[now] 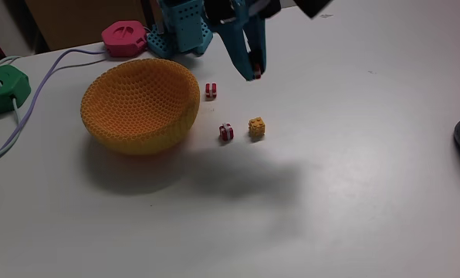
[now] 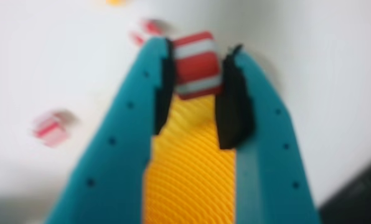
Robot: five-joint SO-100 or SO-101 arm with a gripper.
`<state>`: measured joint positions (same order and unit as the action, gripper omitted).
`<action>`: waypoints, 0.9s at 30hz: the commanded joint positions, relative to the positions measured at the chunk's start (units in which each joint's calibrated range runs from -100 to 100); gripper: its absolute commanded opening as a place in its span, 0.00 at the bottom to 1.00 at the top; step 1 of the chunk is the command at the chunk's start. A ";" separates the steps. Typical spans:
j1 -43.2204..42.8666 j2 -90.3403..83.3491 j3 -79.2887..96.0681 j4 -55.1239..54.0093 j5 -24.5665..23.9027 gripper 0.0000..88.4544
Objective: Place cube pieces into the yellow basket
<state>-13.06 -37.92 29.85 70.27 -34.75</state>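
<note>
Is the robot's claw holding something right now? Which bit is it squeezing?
Yes. The gripper holds a red-and-white striped cube at its fingertips, the black pads pressing on two opposite sides of it.

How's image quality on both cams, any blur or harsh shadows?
Wrist view: soft all over, gripper and the striped cube it clamps are fuzzy, table cubes smeared. Fixed view: sharp, even light, a broad soft shadow on the table in front of the yellow basket; no glare.

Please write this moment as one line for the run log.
gripper: shut on striped cube, lifted | on table: two striped cubes, yellow cube | basket: no cube seen inside
</note>
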 commanded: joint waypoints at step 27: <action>-9.12 -26.47 11.70 18.26 -19.54 0.39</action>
<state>-12.77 -63.21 40.69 89.79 -48.47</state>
